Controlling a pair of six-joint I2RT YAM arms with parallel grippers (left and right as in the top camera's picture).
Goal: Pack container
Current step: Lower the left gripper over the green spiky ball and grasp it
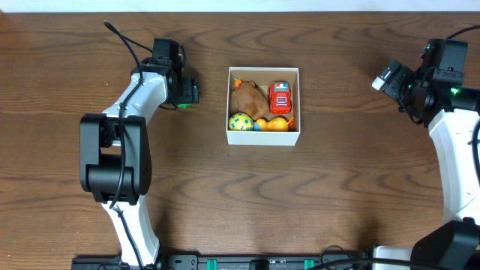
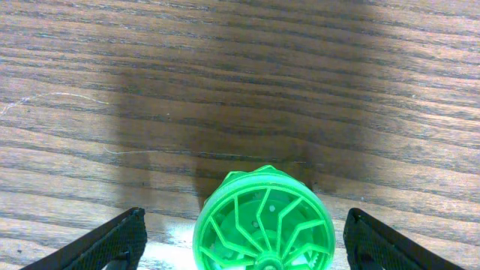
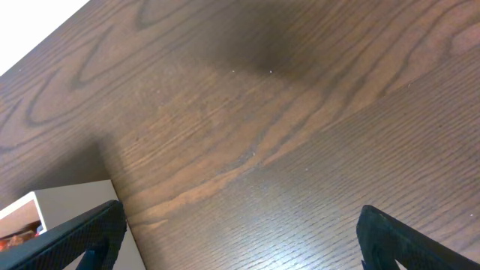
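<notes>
The container is a small white square box at the table's middle. It holds a brown toy, a red car, a yellow-green ball and an orange-yellow toy. My left gripper is left of the box, low over the table. In the left wrist view it is open, with a round green wheel-like toy between the fingers, not touching them. My right gripper is to the right of the box, open and empty. A corner of the box shows in the right wrist view.
The wooden table is bare around the box except for the green toy. The left arm's body stands at the front left and the right arm's at the right edge.
</notes>
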